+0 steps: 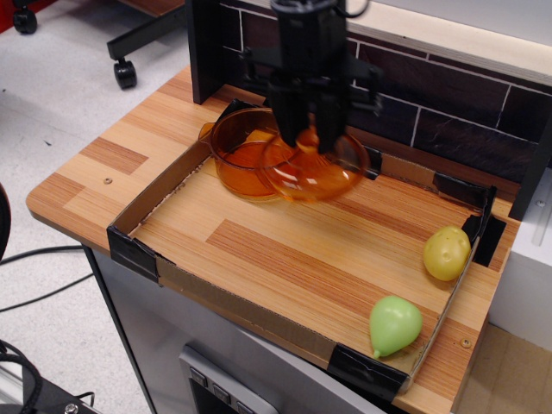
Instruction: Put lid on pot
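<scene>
The orange translucent lid (317,170) hangs in the air, held by its centre knob in my black gripper (310,138), which is shut on it. The lid is above the tray floor, just right of the pot and overlapping its right rim in this view. The deep orange pot (238,149) stands in the back left corner of the tray, open at the top. The knob itself is visible between my fingers.
A low cardboard-walled tray (155,204) lies on the wooden table. A yellow potato-like toy (447,252) and a green pear-like toy (395,324) lie at the tray's right end. A dark brick wall (448,121) stands behind. The table edge is close at the front.
</scene>
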`<action>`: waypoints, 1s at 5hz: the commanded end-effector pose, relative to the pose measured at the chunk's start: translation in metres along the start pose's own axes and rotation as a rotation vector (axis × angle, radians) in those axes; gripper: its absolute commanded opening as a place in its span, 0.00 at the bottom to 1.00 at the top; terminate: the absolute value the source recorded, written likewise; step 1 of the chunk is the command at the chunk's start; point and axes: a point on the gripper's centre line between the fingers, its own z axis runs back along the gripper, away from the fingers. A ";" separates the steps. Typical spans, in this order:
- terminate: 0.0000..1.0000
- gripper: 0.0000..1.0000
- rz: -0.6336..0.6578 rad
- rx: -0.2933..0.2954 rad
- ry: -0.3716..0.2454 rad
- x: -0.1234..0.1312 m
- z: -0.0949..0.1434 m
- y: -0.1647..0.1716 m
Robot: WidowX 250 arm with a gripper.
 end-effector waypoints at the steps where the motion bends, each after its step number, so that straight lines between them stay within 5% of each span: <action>1: 0.00 0.00 0.026 0.031 -0.042 0.027 0.000 0.037; 5: 0.00 0.00 0.081 0.052 -0.065 0.052 -0.018 0.063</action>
